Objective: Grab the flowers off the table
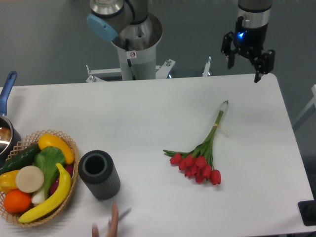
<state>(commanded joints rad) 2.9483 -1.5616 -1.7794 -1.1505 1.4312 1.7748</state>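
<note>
No readable writing anywhere; only a small round red-and-white sticker (132,54) on the arm's base column (136,52) at top centre, too small to read; a blue light glows on the gripper body.

Flowers (200,157) lie flat on the table (148,113), right of centre; long axis runs diagonal, stem ends pointing to upper right approx. toward the gripper, red buds bunched at lower left of that line, fanning toward lower right; a pale tie wraps the stems about mid-length; a few green leaves stick out left of the buds.

Gripper (243,71) hangs at upper right of frame, above the table's far edge, fingers pointing down and spread wide w/ nothing between them; flowers sit well apart from it, below and slightly left, no contact.

Lower left: wicker basket (69,148) w/ fruit & veg; dark ribbed cylinder (99,174) upright just right of it; pot w/ blue handle (7,94) at left edge; a hand (109,224) at bottom edge.
</note>
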